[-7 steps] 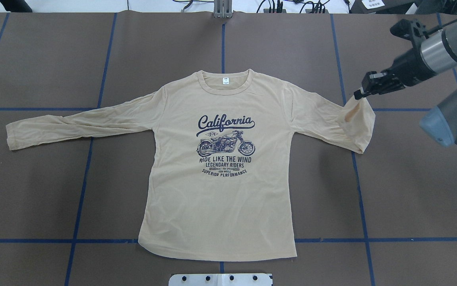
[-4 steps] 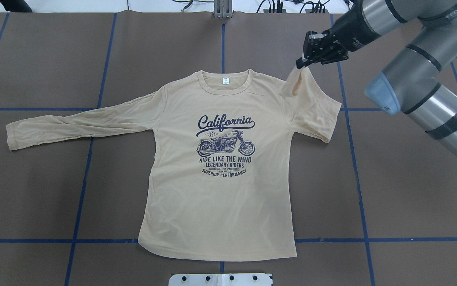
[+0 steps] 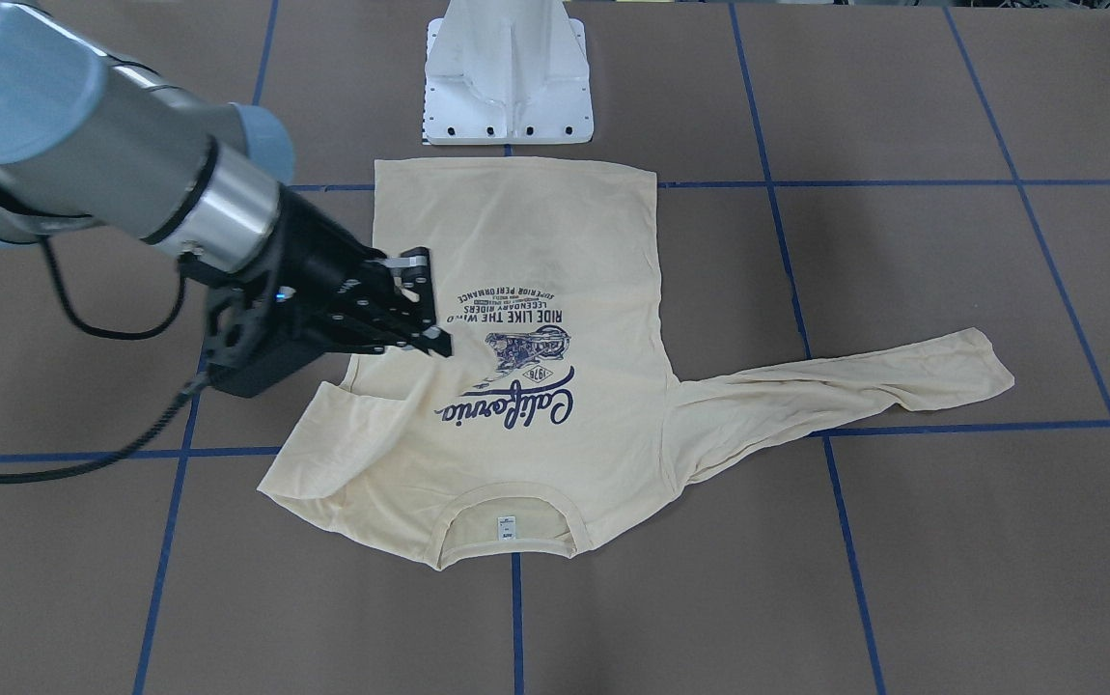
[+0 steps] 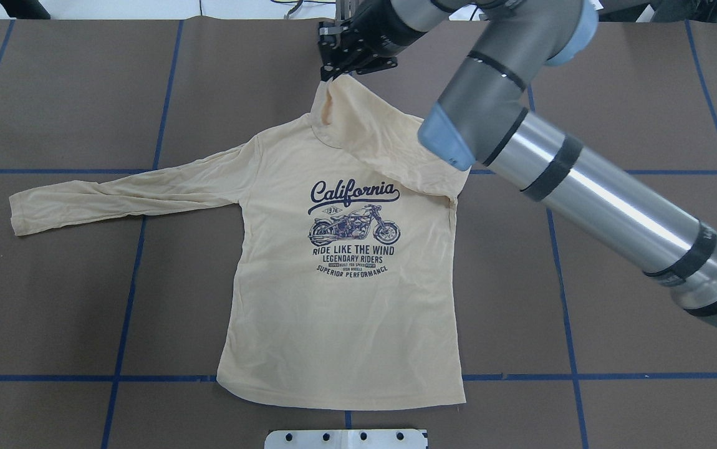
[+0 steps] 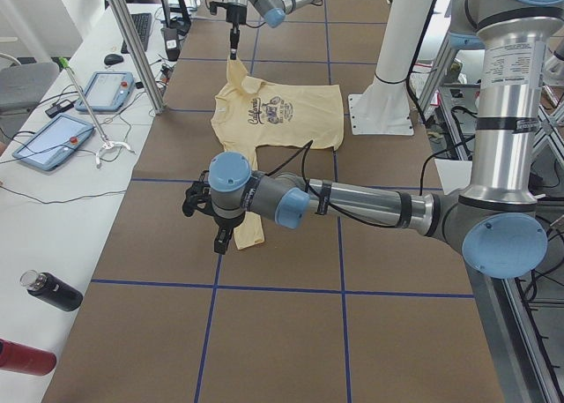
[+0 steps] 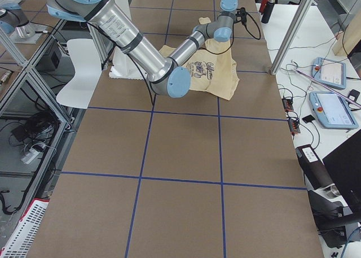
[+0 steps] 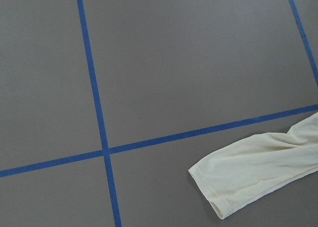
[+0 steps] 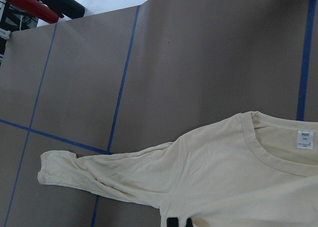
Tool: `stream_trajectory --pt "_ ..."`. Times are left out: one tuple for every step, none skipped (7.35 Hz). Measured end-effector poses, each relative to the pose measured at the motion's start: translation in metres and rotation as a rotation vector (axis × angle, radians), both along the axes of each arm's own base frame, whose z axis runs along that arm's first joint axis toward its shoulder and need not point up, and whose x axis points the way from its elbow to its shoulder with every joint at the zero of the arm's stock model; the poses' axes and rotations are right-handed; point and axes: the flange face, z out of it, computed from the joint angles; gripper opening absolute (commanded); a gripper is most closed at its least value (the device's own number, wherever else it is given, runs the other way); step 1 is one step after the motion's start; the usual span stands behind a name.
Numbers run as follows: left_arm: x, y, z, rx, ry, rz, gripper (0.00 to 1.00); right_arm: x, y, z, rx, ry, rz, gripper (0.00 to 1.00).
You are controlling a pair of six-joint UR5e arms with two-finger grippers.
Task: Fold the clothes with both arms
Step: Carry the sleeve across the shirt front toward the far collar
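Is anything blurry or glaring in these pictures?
Overhead view: a bright sheen on the metal tube of the right arm. Front-facing view: that arm looks soft-edged up close, the shirt sharp. Left wrist view: even light, crisp sleeve.

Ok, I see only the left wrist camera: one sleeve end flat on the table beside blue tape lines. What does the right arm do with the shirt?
Observer: The right gripper is shut on the shirt's right sleeve and holds its cuff lifted over the shirt's upper part.
Operator: Where is my left gripper, relative to the sleeve I see?
Observer: The left gripper hangs above the table next to the cuff of the left sleeve. Whether it is open or shut I cannot tell.
Operator: Does the shirt's body lie flat?
Observer: Yes, flat, print upward, hem toward the white pedestal base.
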Motion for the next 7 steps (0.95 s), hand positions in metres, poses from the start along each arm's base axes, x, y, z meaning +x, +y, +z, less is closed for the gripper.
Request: stream_trajectory --pt "0.0 0.0 0.004 -0.007 -0.001 0.0 0.99 -0.035 0.003 -0.001 -0.004 0.028 0.02 0.0" --pt "0.0 -0.001 0.007 -0.012 -0.001 0.0 0.99 -0.059 0.004 0.004 -0.013 0.057 0.038 0.0" --pt "0.0 -0.001 0.009 -0.015 -0.001 0.001 0.99 -0.078 0.002 0.008 -0.022 0.082 0.049 0.0" --pt "0.0 -0.001 0.01 -0.014 -0.001 0.001 0.99 -0.096 0.0 0.009 -0.029 0.105 0.061 0.0" --pt "0.0 -0.002 0.012 -0.009 -0.001 0.0 0.99 -0.11 0.001 0.008 -0.027 0.123 0.081 0.18" --pt "0.0 -0.003 0.015 -0.003 0.0 0.0 0.99 -0.122 0.004 0.005 -0.02 0.133 0.1 0.99" --pt "0.0 -0.003 0.017 0.001 0.0 0.0 0.99 -0.132 0.009 -0.001 -0.005 0.14 0.13 0.99"
